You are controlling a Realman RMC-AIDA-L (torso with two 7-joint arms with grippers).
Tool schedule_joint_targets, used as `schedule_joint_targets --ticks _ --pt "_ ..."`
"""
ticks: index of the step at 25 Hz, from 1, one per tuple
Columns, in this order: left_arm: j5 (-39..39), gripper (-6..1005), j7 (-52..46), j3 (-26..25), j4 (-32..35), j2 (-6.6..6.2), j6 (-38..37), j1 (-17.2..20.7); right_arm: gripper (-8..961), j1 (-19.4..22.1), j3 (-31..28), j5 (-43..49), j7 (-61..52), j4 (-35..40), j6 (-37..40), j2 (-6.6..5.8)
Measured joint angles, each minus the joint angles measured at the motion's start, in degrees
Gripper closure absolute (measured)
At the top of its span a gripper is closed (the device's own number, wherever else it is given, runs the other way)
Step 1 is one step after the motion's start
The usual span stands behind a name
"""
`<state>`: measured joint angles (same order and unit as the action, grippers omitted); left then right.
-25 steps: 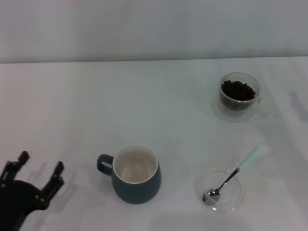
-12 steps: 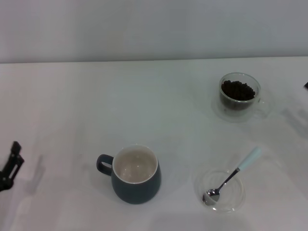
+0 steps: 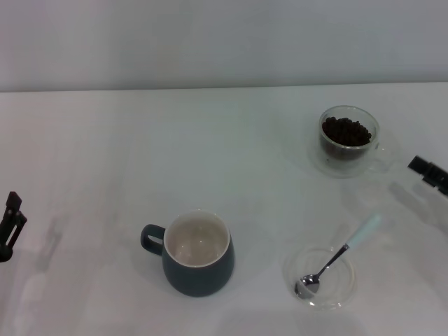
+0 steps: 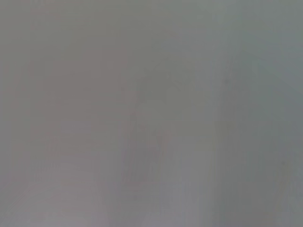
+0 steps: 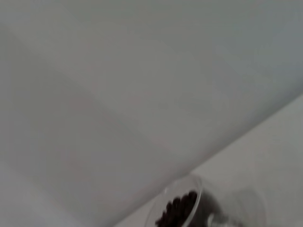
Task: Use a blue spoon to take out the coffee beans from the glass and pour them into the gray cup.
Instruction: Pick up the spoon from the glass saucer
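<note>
The blue spoon (image 3: 337, 258) lies untouched in a shallow clear dish (image 3: 320, 278) at the near right of the white surface (image 3: 210, 154). Its shiny bowl rests on the dish floor, and its pale handle slopes up over the rim, pointing away and to the right.

The glass (image 3: 348, 141) stands farther back on the right, well apart from the dish, with its clear side handle turned to the right. The coffee beans (image 3: 346, 130) fill it nearly to the brim in a dark heap. In the right wrist view the glass (image 5: 189, 208) shows at the lower edge with the beans (image 5: 177, 210) inside it, in front of a plain pale wall.

The gray cup (image 3: 196, 253) stands near the front centre, upright, its loop handle pointing left and its cream inside bare. It is well apart from both the dish and the glass.

The right gripper (image 3: 428, 172) shows only as a dark tip at the right edge of the head view, beside the glass and farther back than the spoon, touching neither; I cannot tell how its jaws stand. The left gripper (image 3: 10, 224) shows as a dark sliver at the left edge, far from the cup, and its jaws cannot be judged either. The left wrist view shows only a blank grey blur.
</note>
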<state>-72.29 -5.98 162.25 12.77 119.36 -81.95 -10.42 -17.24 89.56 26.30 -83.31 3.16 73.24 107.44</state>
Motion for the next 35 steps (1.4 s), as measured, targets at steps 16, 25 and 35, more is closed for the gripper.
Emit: schedule_joint_targets --ticks 16,25,35 --pt "-0.1 150 0.0 0.0 -0.9 -0.17 0.5 -1.2 145 -0.6 5.9 1.9 -2.0 0.0 -1.4 2.38" --pt "-0.1 149 0.0 0.0 -1.3 -0.18 0.7 -1.9 163 -0.6 8.0 3.4 -4.5 0.3 -1.0 2.97" --pt "-0.1 149 -0.7 0.0 -1.8 -0.1 1.2 -2.2 183 -0.5 8.1 3.4 -4.5 0.3 -0.7 3.41"
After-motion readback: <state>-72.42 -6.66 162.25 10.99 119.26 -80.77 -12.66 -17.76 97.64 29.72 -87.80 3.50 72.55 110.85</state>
